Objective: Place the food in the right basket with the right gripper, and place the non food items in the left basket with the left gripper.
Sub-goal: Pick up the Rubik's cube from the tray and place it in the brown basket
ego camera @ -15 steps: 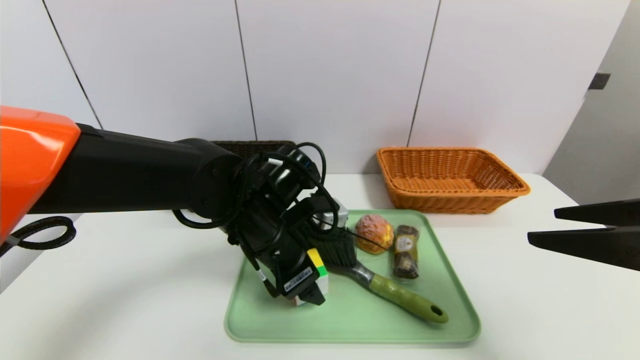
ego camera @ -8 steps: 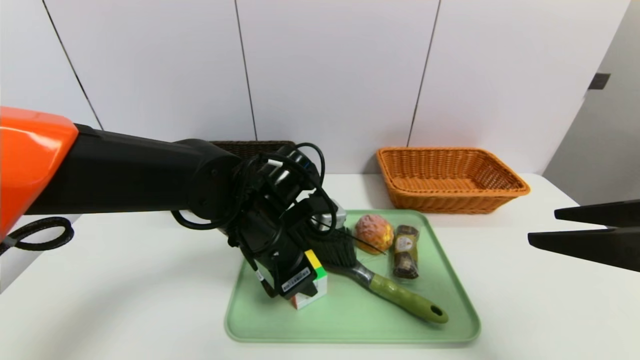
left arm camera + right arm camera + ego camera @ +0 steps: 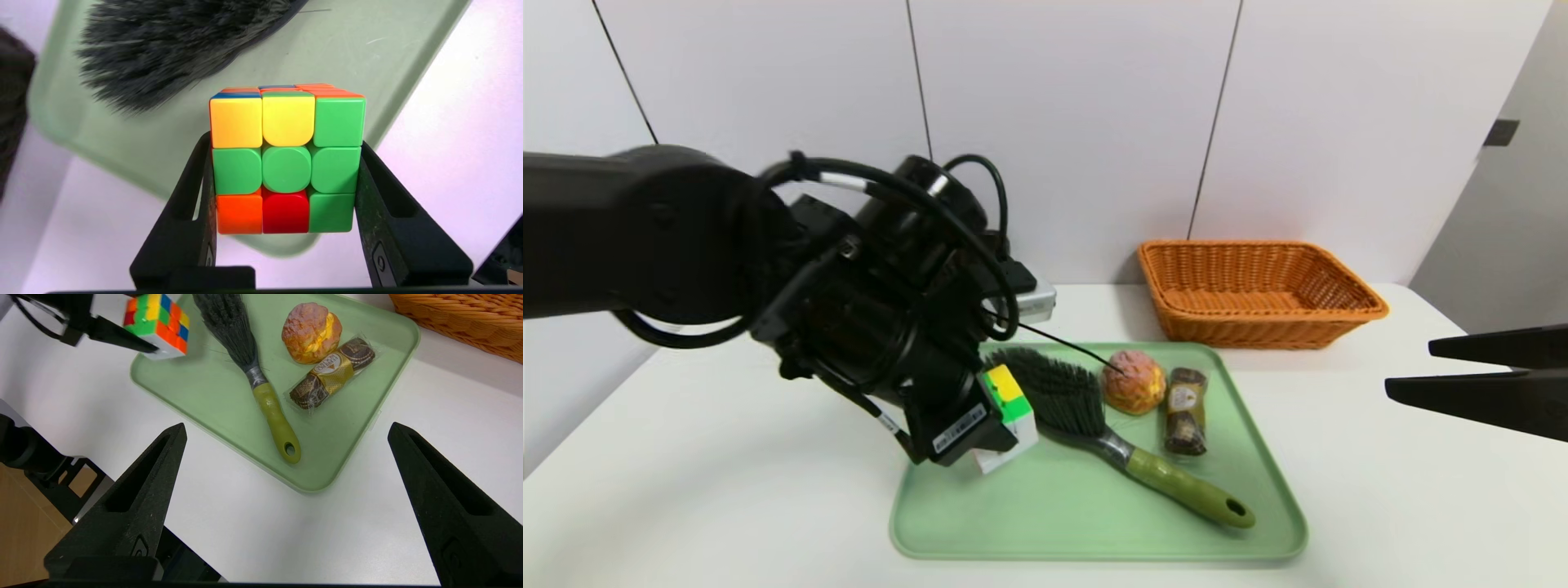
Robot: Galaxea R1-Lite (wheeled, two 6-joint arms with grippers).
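Note:
My left gripper (image 3: pixel 995 429) is shut on the multicoloured puzzle cube (image 3: pixel 1010 406), held in the air over the left part of the green tray (image 3: pixel 1094 535). In the left wrist view both fingers press the sides of the puzzle cube (image 3: pixel 286 163). The black-bristled brush (image 3: pixel 1068 394) with green handle (image 3: pixel 271 412) lies across the tray's middle. The bumpy bun (image 3: pixel 1134 380) and the wrapped brown snack (image 3: pixel 1185 411) lie side by side at the tray's far right. My right gripper (image 3: pixel 1409 370) hangs open at the right edge, apart from everything. My left arm hides the left basket.
The orange wicker right basket (image 3: pixel 1258 290) stands behind the tray at the back right, against the white wall. White tabletop (image 3: pixel 727 457) surrounds the tray. In the right wrist view the table's near edge and a dark stand (image 3: pixel 49 473) show.
My left gripper closed on the cube, then rose off the tray with it. The brush bristles are now uncovered. The right arm has not moved.

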